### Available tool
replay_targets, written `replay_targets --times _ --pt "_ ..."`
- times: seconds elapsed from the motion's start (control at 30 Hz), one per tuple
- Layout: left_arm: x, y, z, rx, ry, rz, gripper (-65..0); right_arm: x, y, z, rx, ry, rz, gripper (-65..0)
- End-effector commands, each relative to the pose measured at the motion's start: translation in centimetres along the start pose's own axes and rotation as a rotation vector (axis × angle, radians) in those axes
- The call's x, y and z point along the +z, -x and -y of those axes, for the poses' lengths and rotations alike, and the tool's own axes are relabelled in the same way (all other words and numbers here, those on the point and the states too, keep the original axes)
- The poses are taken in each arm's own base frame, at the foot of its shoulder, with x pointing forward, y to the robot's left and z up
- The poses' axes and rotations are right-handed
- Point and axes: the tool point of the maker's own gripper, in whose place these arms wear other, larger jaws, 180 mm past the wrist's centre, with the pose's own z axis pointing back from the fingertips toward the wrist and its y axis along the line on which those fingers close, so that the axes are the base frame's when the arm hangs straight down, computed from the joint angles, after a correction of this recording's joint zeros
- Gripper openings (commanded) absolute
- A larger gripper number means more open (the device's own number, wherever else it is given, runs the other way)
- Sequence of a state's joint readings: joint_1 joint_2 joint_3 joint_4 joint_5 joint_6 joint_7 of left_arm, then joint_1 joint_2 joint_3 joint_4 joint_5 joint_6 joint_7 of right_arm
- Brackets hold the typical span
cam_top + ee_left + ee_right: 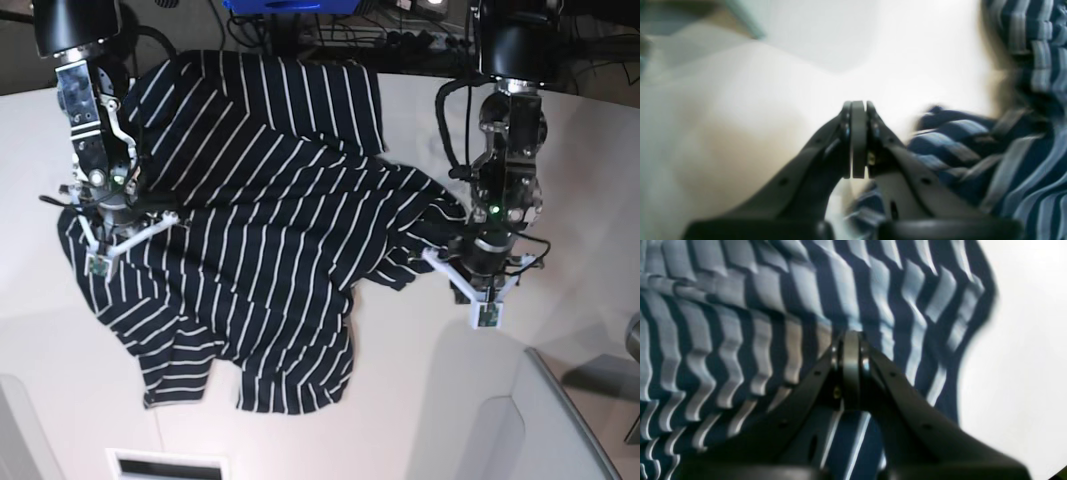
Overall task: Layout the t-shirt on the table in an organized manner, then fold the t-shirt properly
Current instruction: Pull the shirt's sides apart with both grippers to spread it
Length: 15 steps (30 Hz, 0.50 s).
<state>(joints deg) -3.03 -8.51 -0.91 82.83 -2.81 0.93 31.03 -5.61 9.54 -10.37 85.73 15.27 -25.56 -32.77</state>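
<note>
The t-shirt (pixel 250 230) lies rumpled from the table's (pixel 420 380) far edge toward its near edge. The right pincer (pixel 100 255) hangs closed and empty over its hem side; the left pincer (pixel 487 305), also closed and empty, is just off the opposite sleeve.

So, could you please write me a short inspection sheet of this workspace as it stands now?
Surface: white table, mostly bare at the near right.
Job's things: striped t-shirt spread but rumpled, folds bunched toward its right side, one part reaching the far edge.
Clutter: nothing seen on the table besides the shirt.
Grippers: left gripper with jaws closed and nothing between them, over bare table just beside the shirt edge; right gripper with jaws closed, over the fabric, with nothing visibly pinched.
Cables: black cables along the left arm; more behind the table.
Surroundings: dark equipment and a blue object beyond the far edge.
</note>
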Motion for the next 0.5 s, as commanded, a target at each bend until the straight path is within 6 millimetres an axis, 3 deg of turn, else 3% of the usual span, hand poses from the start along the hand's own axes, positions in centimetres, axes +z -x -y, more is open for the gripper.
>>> replay_targets --times 0.0,0.17,0.27,0.37,0.47 --pt "-0.5 -1.7 0.8 -0.018 0.011 0.037 -65.0 0.1 -0.9 0.3 0.007 0.013 0.025 -65.0" --pt "-2.2 0.5 5.9 -0.104 0.120 -0.044 -65.0 0.2 -0.7 -1.2 0.042 -0.020 0.022 -65.0" --pt "-2.5 2.7 7.3 -0.143 0.151 -0.097 -65.0 0.0 -1.3 -1.5 0.049 -0.030 0.030 -65.0" --pt "-3.1 5.5 6.9 -0.157 0.142 -0.172 -65.0 -1.5 -0.1 -1.5 0.098 -0.047 -0.021 -65.0" --pt "-3.7 7.1 5.1 -0.172 0.113 -0.210 -65.0 -3.5 1.6 -0.5 0.127 -0.016 -0.092 -65.0"
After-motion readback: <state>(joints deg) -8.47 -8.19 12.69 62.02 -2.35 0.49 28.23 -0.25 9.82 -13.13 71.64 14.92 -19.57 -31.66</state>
